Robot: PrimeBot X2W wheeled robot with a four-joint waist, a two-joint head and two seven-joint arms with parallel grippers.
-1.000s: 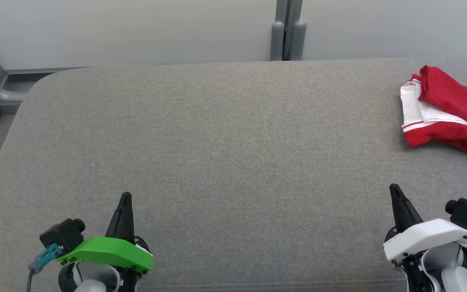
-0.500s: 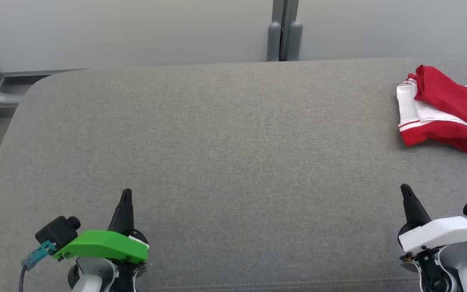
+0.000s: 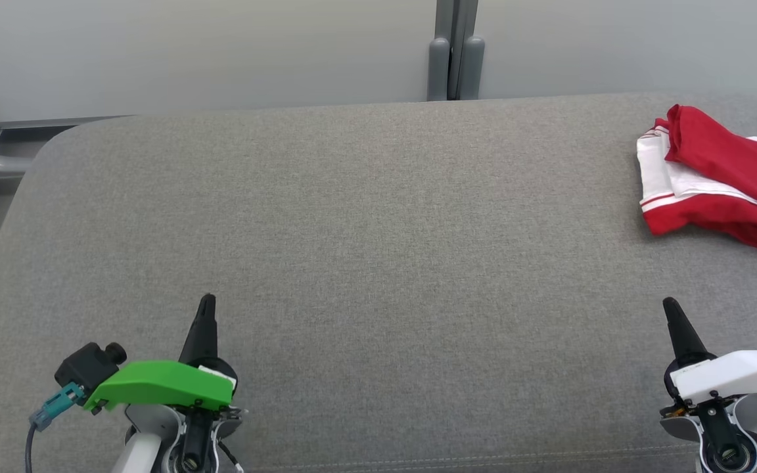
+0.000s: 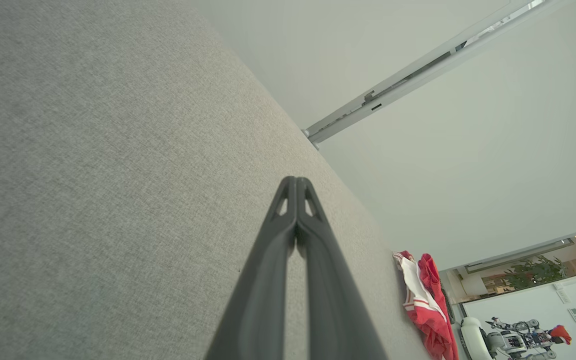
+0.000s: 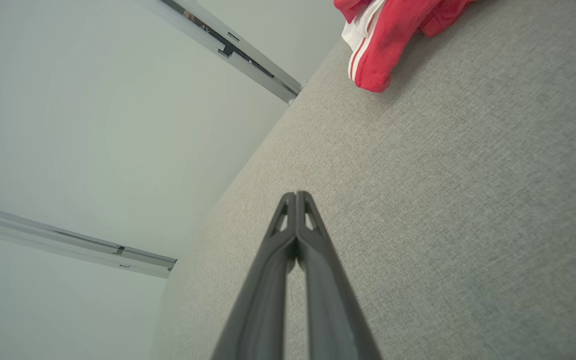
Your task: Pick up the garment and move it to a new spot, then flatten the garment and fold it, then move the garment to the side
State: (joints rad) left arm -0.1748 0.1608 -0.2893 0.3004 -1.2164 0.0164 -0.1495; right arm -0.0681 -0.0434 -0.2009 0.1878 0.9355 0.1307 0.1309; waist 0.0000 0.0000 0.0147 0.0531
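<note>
The jersey (image 3: pixel 713 177) lies crumpled at the table's (image 3: pixel 378 230) far right. Left gripper (image 3: pixel 206 301) and right gripper (image 3: pixel 669 305) hover empty, fingers closed.

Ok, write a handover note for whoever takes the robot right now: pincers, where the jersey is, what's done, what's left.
Left pincer: shut, empty, at the near left of the grey pad.
Right pincer: shut, empty, at the near right.
Jersey: rumpled heap at the pad's far right, running off the head view's edge; neither pincer touches it.
Done: nothing I can confirm; it looks neither flat nor neatly folded.
Left: probably everything: pick up, move, flatten, fold, set aside.
</note>
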